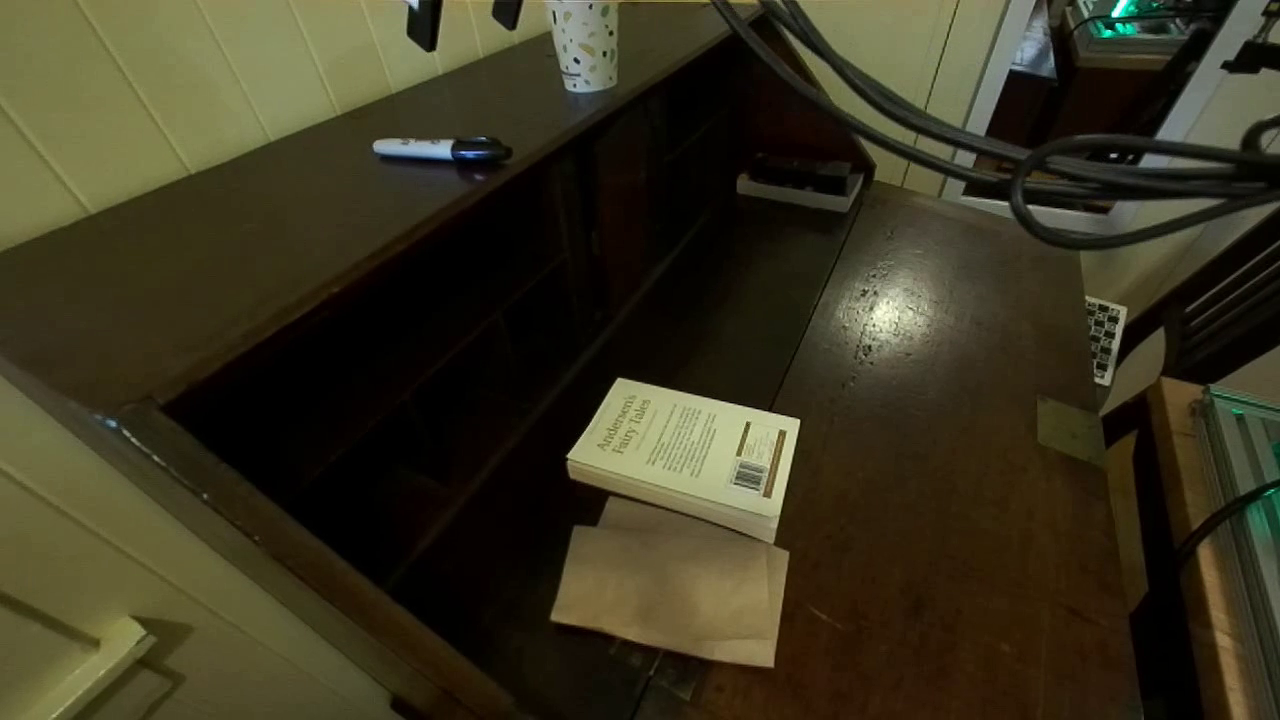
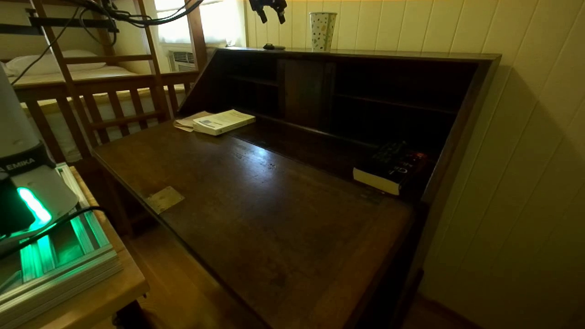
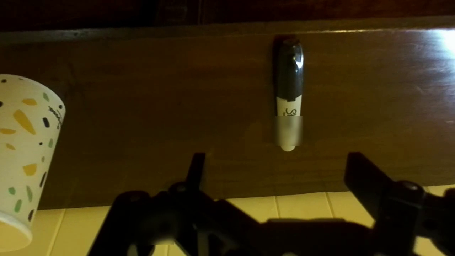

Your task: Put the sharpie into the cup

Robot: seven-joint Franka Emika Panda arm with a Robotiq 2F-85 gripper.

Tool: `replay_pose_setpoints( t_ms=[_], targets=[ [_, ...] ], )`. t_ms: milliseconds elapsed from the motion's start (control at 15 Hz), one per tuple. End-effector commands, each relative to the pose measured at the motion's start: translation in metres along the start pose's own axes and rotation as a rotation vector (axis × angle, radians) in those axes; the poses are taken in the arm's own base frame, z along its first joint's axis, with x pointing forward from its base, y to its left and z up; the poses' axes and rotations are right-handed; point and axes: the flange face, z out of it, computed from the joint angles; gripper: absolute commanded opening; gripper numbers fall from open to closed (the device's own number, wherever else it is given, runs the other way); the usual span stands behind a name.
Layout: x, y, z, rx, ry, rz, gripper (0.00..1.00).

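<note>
The sharpie (image 1: 445, 150), with a black cap and pale grey barrel, lies flat on the desk's narrow upper top (image 1: 250, 220). Its cap points to the front edge, as the wrist view shows (image 3: 289, 81). In an exterior view it is a small dark shape (image 2: 273, 47). The white speckled cup (image 2: 322, 32) stands upright on the same top, apart from the sharpie; its upper part is cut off in an exterior view (image 1: 588, 45). It shows at the left of the wrist view (image 3: 25, 153). My gripper (image 3: 275, 156) is open, holding nothing, above the sharpie in both exterior views (image 1: 465, 30) (image 2: 273, 20).
A panelled wall (image 2: 411, 27) stands behind the upper top. Dark shelves lie below its front edge. On the lower desk surface (image 2: 256, 205) are a cream book (image 1: 690, 450), brown paper (image 1: 670, 590) and a black book (image 2: 388, 169). Robot cables (image 1: 900, 120) hang across an exterior view.
</note>
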Motion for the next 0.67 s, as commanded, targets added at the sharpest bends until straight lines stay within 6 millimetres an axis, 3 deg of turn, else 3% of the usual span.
replay_pose_setpoints(
  t_ms=[0, 600],
  targets=[
    [0.021, -0.007, 0.025, 0.025, -0.004, -0.002, 1.00],
    [0.036, -0.034, 0.067, 0.059, 0.015, -0.040, 1.00]
  ],
)
